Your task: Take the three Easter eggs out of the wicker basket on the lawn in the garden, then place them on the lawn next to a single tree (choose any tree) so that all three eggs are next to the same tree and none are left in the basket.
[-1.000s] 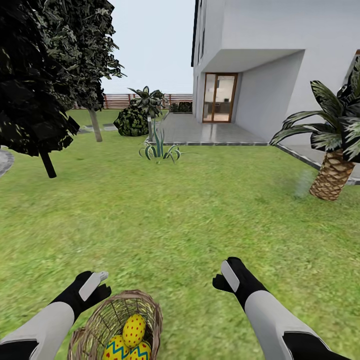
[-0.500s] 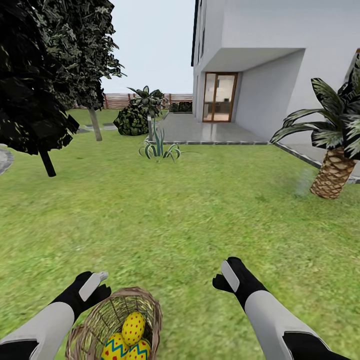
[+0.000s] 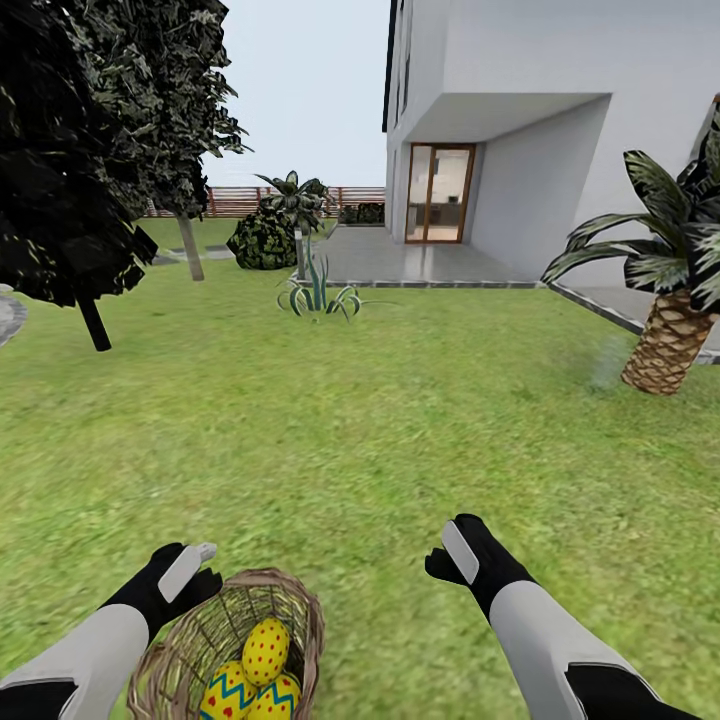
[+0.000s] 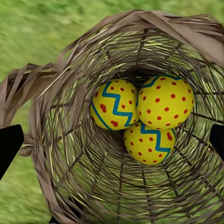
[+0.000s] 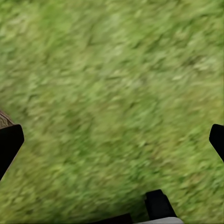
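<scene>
the whole view has slid a little, so the robot is lowering itself nearer the wicker basket (image 3: 232, 650). all three easter eggs (image 4: 144, 119) are inside it, so nothing is done yet. the left gripper (image 3: 190, 570) hangs above it with jaws wide and empty, and the right gripper (image 3: 455, 555) is wide and empty over the lawn (image 3: 400, 420).

A big white house (image 3: 560, 110) with a glass door (image 3: 437, 195) — a palm (image 3: 672, 300) at one side, a bush (image 3: 262, 242) far back.

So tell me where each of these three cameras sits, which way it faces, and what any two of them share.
Head view: from the robot's head, forward and down over the lawn; both arms, left gripper, right gripper.
Left wrist view: down into the wicker basket at three Easter eggs; dark fingertips.
Right wrist view: down at grass; fingertips.
Shared: basket and eggs, head and left wrist.
</scene>
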